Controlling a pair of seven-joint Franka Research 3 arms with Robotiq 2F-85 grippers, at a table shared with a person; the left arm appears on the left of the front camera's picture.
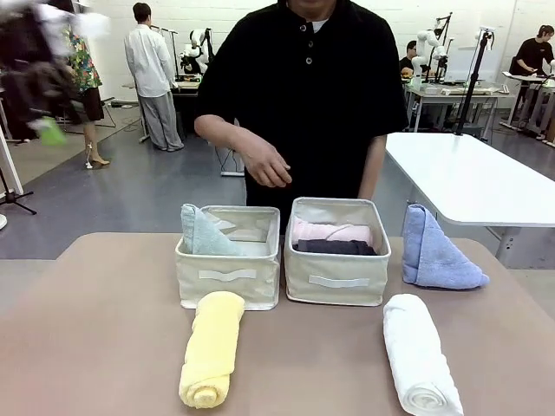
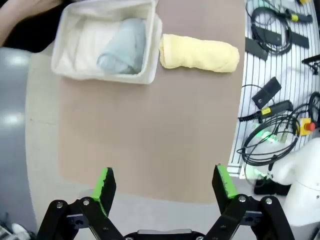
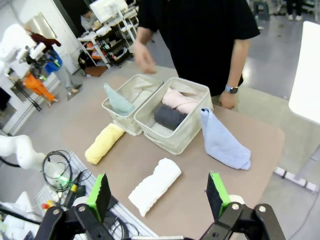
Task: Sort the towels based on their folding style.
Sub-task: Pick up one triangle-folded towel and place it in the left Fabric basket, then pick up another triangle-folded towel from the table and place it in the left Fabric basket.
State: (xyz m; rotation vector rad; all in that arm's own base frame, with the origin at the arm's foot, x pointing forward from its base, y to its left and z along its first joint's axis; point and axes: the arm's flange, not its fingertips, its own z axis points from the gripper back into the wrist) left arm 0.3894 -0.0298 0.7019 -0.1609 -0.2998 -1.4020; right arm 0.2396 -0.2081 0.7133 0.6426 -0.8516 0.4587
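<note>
Two cream bins stand mid-table. The left bin (image 1: pixel 227 276) holds a mint green folded triangle towel (image 1: pixel 202 232). In the right bin (image 1: pixel 336 280) lie a pale pink roll (image 1: pixel 329 231) and a dark grey roll (image 1: pixel 336 247). A yellow rolled towel (image 1: pixel 211 347) lies in front of the left bin. The white rolled towel (image 1: pixel 419 364) lies front right. A periwinkle blue triangle (image 1: pixel 434 253) stands right of the right bin. My left gripper (image 2: pixel 165 185) hangs open above the bare tabletop, far from the yellow roll (image 2: pixel 199 52). My right gripper (image 3: pixel 157 192) is open, high above the white roll (image 3: pixel 155 185).
A person in a black shirt stands behind the bins, one hand (image 1: pixel 267 165) hovering above the left bin. Cables and small devices (image 2: pixel 272 125) lie on a white surface beside the table. A white table (image 1: pixel 477 178) stands at the back right.
</note>
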